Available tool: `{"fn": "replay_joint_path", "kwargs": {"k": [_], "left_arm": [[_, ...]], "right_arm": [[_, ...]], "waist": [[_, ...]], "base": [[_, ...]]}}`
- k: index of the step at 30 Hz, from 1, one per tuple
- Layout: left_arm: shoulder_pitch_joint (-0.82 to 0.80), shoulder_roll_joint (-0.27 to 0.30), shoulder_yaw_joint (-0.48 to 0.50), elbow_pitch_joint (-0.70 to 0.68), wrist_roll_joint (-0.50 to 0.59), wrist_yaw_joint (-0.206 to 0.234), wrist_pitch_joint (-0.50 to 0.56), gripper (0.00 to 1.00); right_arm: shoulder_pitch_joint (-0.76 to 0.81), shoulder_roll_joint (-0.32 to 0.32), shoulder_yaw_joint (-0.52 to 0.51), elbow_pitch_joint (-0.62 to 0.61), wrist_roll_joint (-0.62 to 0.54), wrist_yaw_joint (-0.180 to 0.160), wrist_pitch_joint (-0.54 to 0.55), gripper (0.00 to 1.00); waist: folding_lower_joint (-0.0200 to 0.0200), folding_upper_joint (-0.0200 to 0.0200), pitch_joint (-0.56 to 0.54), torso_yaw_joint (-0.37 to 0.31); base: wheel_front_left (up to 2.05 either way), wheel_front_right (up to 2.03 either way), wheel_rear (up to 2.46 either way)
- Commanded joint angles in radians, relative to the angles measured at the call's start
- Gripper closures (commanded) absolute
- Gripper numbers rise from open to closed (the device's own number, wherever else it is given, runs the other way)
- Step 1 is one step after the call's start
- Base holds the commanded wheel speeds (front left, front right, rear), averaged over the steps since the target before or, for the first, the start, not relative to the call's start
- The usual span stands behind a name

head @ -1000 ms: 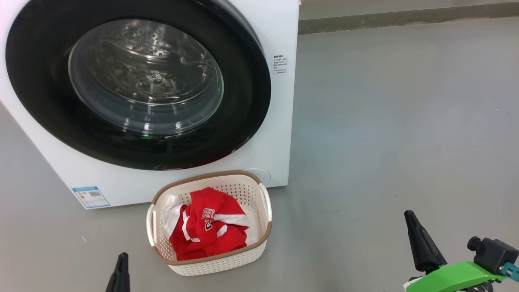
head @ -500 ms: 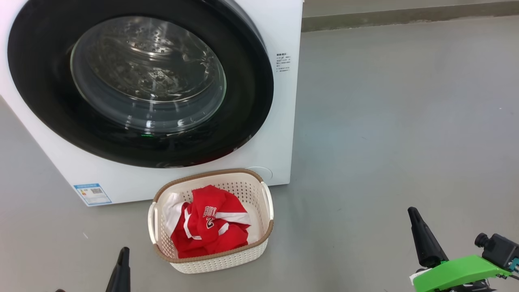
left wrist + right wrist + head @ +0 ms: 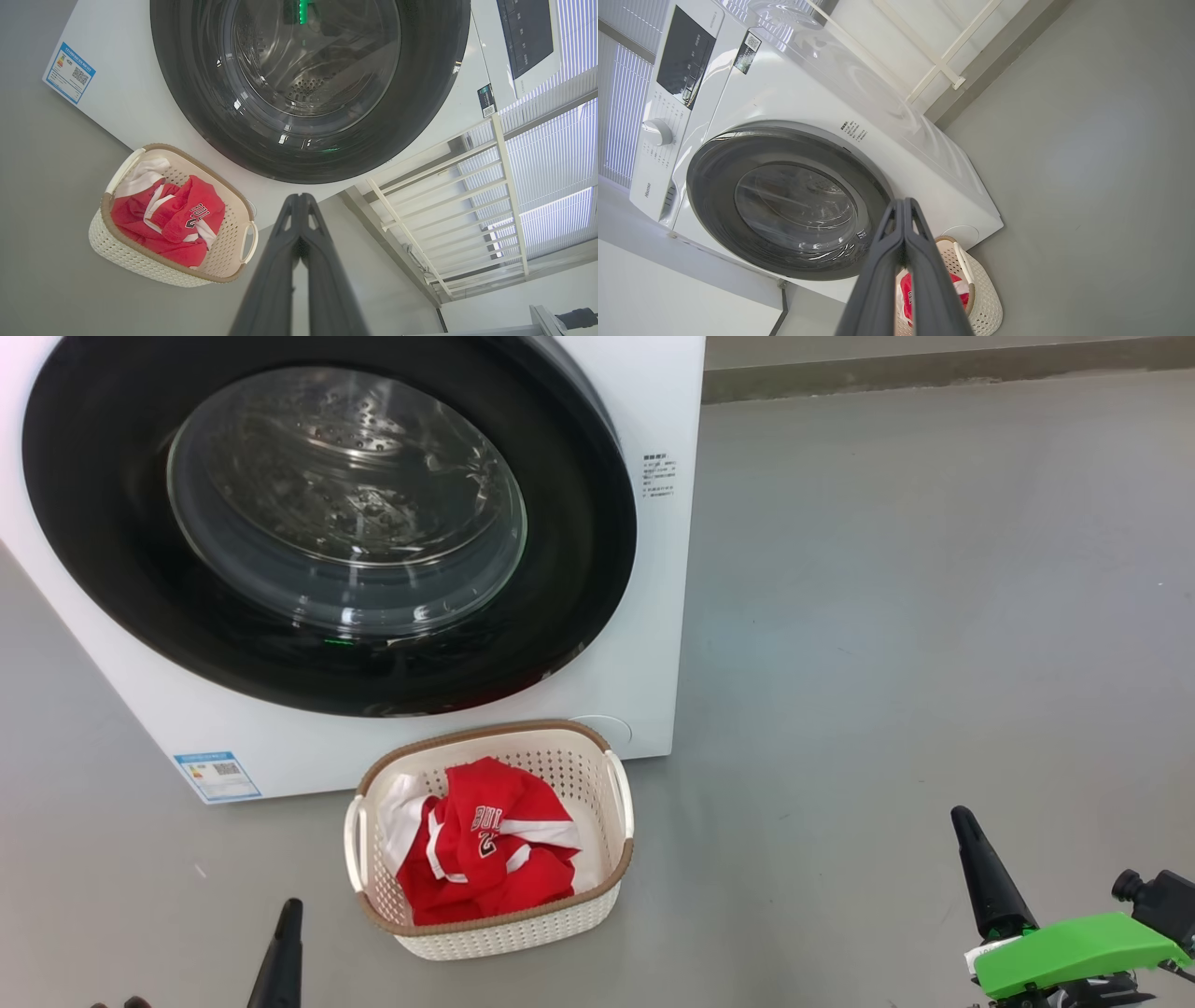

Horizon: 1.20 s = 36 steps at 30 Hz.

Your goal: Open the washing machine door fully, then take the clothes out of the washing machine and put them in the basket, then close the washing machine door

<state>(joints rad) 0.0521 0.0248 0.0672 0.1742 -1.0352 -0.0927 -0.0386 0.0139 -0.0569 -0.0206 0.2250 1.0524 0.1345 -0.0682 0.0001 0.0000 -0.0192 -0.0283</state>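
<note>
Door (image 3: 93, 551) closed on the washer (image 3: 653, 616), clothes (image 3: 495, 868) lie in the basket (image 3: 509, 943) as left end effector (image 3: 299, 199) and right end effector (image 3: 904, 204) hang pinched together, empty.

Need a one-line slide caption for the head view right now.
Clothes in the basket before the washing machine, door shut; left claw and right claw closed and empty.

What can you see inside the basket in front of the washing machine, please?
A crumpled red jersey with white lettering, plus white cloth at its left, lie in the basket. Whatever lies beneath them is covered.
</note>
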Motion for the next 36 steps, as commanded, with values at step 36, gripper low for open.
{"fn": "replay_joint_path", "kwargs": {"k": [36], "left_arm": [[-0.130,0.023,0.041,0.047,-0.419,-0.031,0.111,1.00]], "right_arm": [[-0.100,-0.017,-0.041,0.007,0.428,-0.003,0.113,1.00]], "waist": [[-0.0001,0.0000,0.016,0.021]], "base": [[0.00,0.00,0.00]]}}
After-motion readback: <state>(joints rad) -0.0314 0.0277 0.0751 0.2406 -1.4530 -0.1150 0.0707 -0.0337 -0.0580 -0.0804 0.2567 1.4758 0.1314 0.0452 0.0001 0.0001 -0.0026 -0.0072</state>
